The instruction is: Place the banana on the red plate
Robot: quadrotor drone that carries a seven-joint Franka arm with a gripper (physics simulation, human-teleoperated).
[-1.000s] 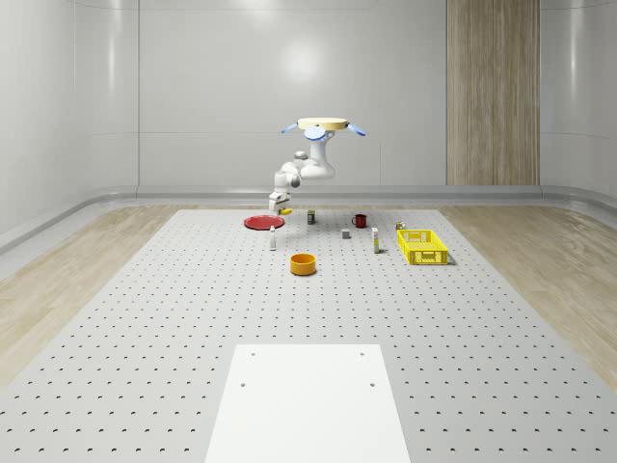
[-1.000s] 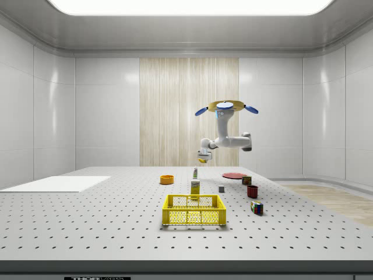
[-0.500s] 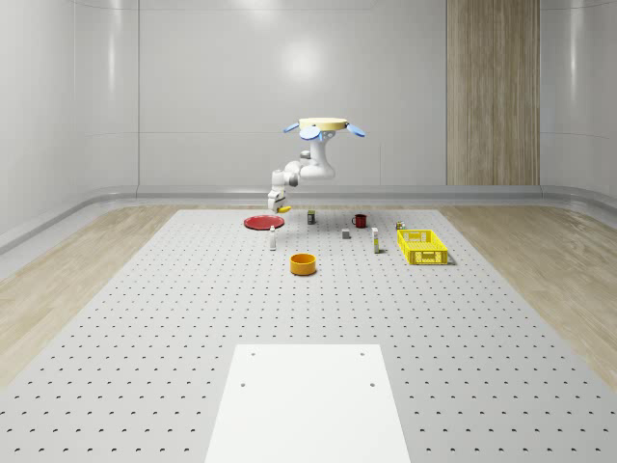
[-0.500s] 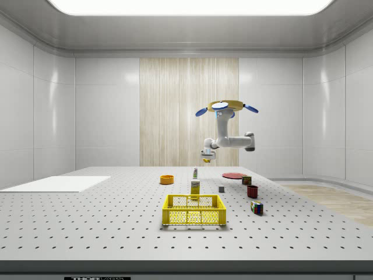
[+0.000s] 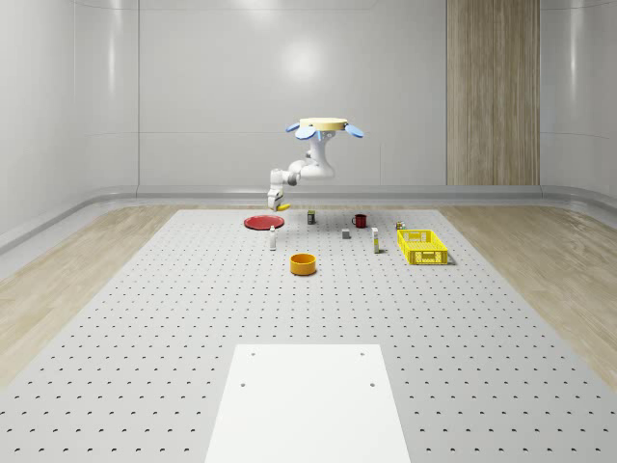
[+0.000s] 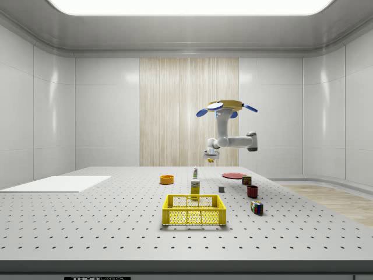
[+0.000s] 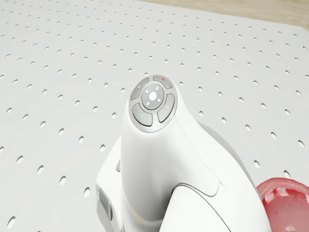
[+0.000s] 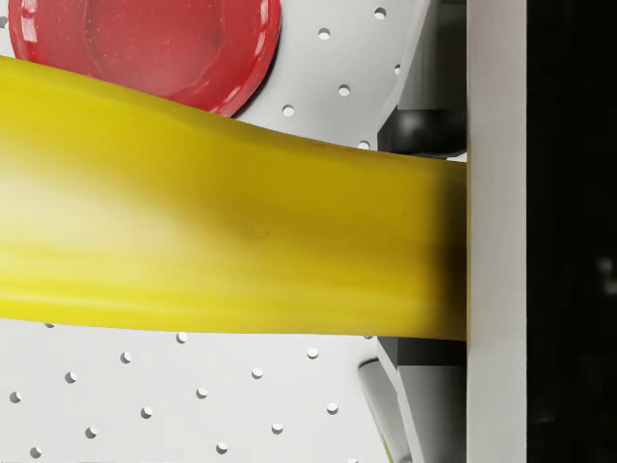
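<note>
In the whole-scene view, going from the left, you can see the red plate (image 5: 262, 222) lying flat on the table (image 5: 145, 318) with nothing on it. Just past it, your gripper (image 5: 279, 202) hangs in the air above the plate's right edge, and its fingers are squeezed onto the banana (image 5: 282, 206), so the banana is up in the air, not on the plate. In the wrist view the banana (image 8: 222, 241) runs across, pressed against one finger (image 8: 496, 231), with the red plate (image 8: 145, 43) on the table below it. Your drone (image 5: 324, 126) hovers high over the far part of the table, a bit right of the plate. Next comes the orange bowl (image 5: 304, 263), nearer the camera, and it looks empty. Farther right is a dark red mug (image 5: 360, 220); you cannot tell what is inside. Last, the yellow basket (image 5: 422, 247) sits on the right, and it looks empty too.
</note>
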